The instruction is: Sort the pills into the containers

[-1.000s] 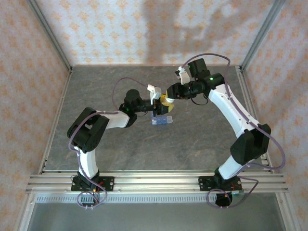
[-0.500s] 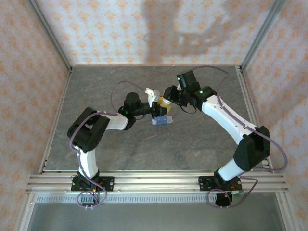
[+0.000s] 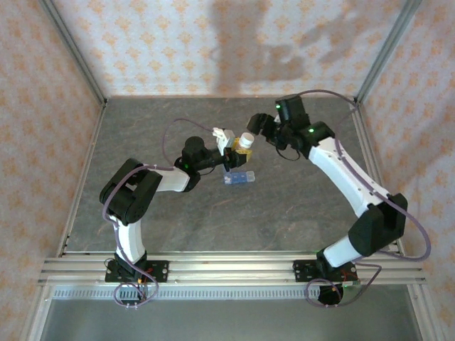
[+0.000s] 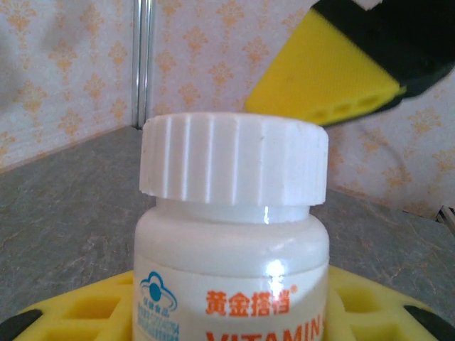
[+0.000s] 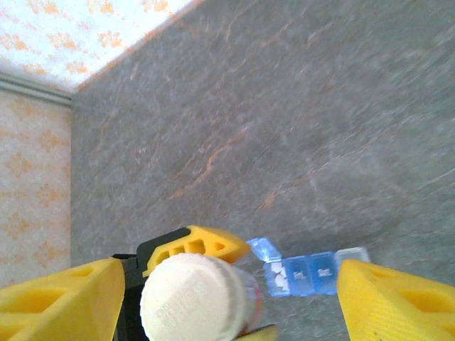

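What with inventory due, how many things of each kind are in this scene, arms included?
White bottle: 1
Blue pill organizer: 1
Robot arms, left and right: 2
Total: 4, leaving out the pills in the organizer, too small to count.

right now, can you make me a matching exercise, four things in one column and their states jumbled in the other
Things
1. white bottle
2. pill organizer
3. left gripper
4. right gripper

States
a. lying on the table, one end lid flipped open
b. open, above and to one side of the bottle's top without touching it
c. upright, ribbed cap on
d. shut on the bottle's body

Pairs: 1-c, 2-a, 3-d, 4-b
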